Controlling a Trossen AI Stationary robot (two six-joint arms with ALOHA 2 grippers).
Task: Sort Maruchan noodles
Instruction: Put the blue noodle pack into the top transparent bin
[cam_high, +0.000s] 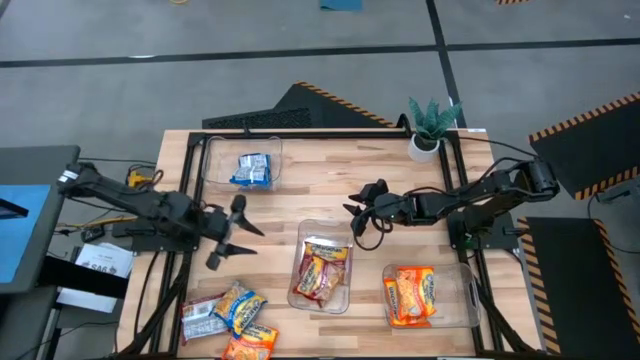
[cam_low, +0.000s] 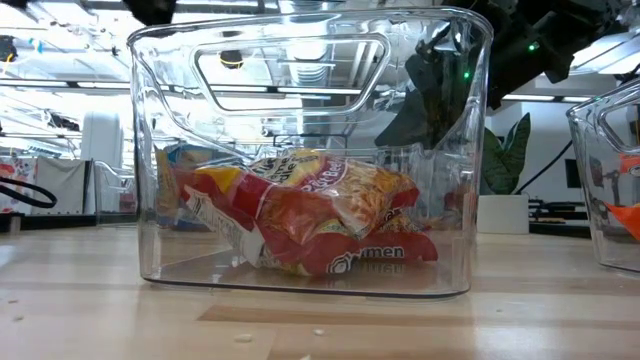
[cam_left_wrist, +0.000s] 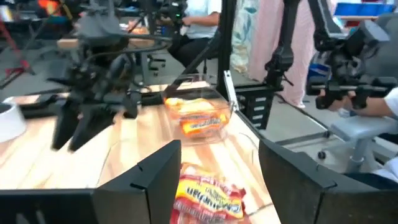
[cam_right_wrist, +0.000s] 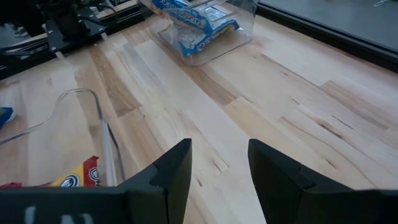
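Several Maruchan packets are on the table. Two blue packets lie in the far-left clear bin. Red-brown packets (cam_high: 321, 272) sit in the middle bin, and orange packets (cam_high: 411, 295) in the near-right bin. Three loose packets (cam_high: 228, 318) lie flat at the near-left corner. My left gripper (cam_high: 235, 232) hovers open and empty left of the middle bin; its wrist view looks over the red-brown packets (cam_left_wrist: 208, 198). My right gripper (cam_high: 352, 213) is open and empty above bare table, just beyond the middle bin's far edge (cam_right_wrist: 102, 134).
A potted plant (cam_high: 432, 127) stands at the far right corner. The middle bin (cam_low: 300, 160) fills the low view. A black frame (cam_high: 320, 133) runs along the table's edges. Bare wood lies between the far-left bin and the right gripper. A person (cam_left_wrist: 379, 106) sits beyond the table.
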